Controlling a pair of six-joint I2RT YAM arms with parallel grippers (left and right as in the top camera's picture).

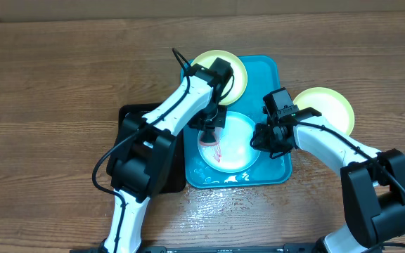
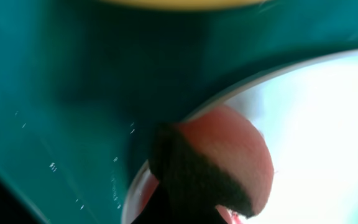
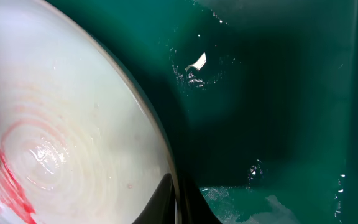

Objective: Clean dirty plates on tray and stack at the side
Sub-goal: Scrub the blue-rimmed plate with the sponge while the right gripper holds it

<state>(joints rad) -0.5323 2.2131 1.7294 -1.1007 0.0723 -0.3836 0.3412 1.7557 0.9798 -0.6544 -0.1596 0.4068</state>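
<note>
A light blue plate [image 1: 236, 144] lies in the middle of the turquoise tray [image 1: 281, 165], with red sauce smears [image 3: 11, 180] on its whitish centre. My left gripper [image 1: 209, 132] is shut on a pink sponge [image 2: 229, 155] with a dark scrub side, and the sponge is pressed on the plate's left part. My right gripper [image 3: 178, 202] is shut on the plate's right rim, one finger inside it and one outside. One yellow-green plate [image 1: 234, 70] rests at the tray's far end. Another yellow-green plate [image 1: 329, 105] lies on the table to the right of the tray.
A black tray [image 1: 129, 116] sits against the turquoise tray's left side, mostly under my left arm. The tray floor [image 3: 278, 93] is wet with droplets and a white scrap. Water wets the wooden table [image 1: 209, 200] in front of the tray.
</note>
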